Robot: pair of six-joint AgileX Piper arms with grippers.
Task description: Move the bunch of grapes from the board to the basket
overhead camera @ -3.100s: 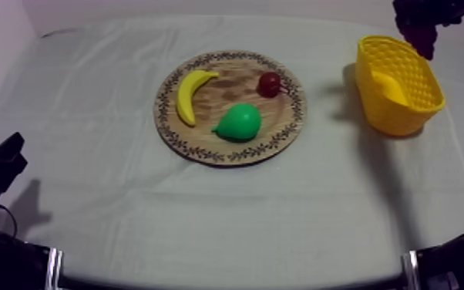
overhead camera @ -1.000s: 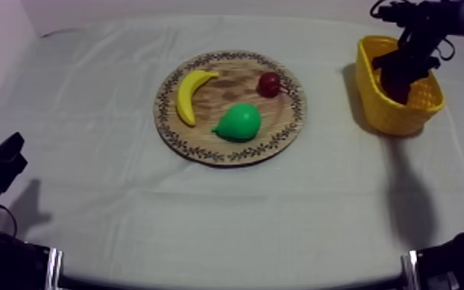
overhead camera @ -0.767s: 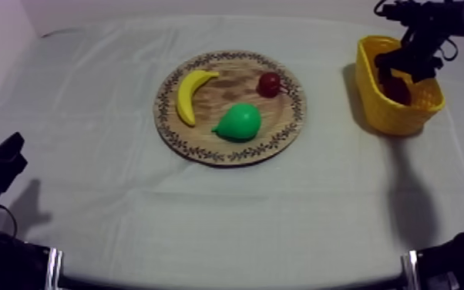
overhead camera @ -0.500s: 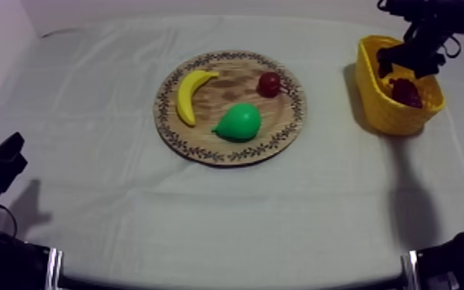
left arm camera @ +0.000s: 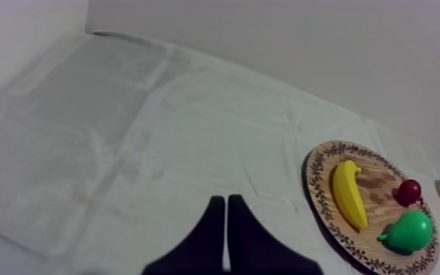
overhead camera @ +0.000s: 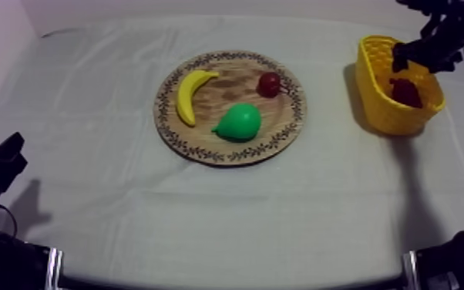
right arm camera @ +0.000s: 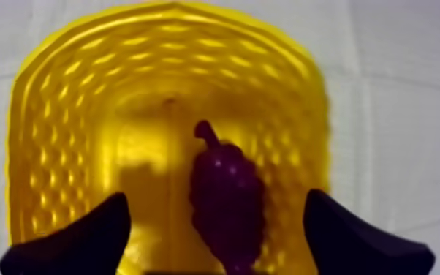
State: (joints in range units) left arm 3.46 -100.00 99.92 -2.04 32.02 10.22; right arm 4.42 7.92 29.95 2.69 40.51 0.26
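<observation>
One bunch of grapes (overhead camera: 405, 91) lies inside the yellow basket (overhead camera: 381, 112), which stands near the tabletop's (overhead camera: 204, 224) far right corner, close to the right edge; from above I cannot tell the bunch's long axis. The right jaws hang above the basket's far side, clear of its rim; a second ago they were down inside it, and the grapes now lie free on the basket floor. The wooden board (overhead camera: 231, 156) at the tabletop's middle, with banana (overhead camera: 189, 94), pear (overhead camera: 240, 122) and small red fruit (overhead camera: 269, 83), has not shifted; bare cloth lies open between board and basket and across the whole near half; the left jaws rest at the near left corner.

From the left wrist, the left jaws lie together as a narrow wedge over bare cloth, well apart from the board.

From the right wrist, the right jaws stand wide apart above the basket with nothing between them; the bunch lies flat, its long axis running from the basket's far wall toward the jaws, stem at the far wall, tapered end nearest the jaws; yellow floor shows on both its sides.
</observation>
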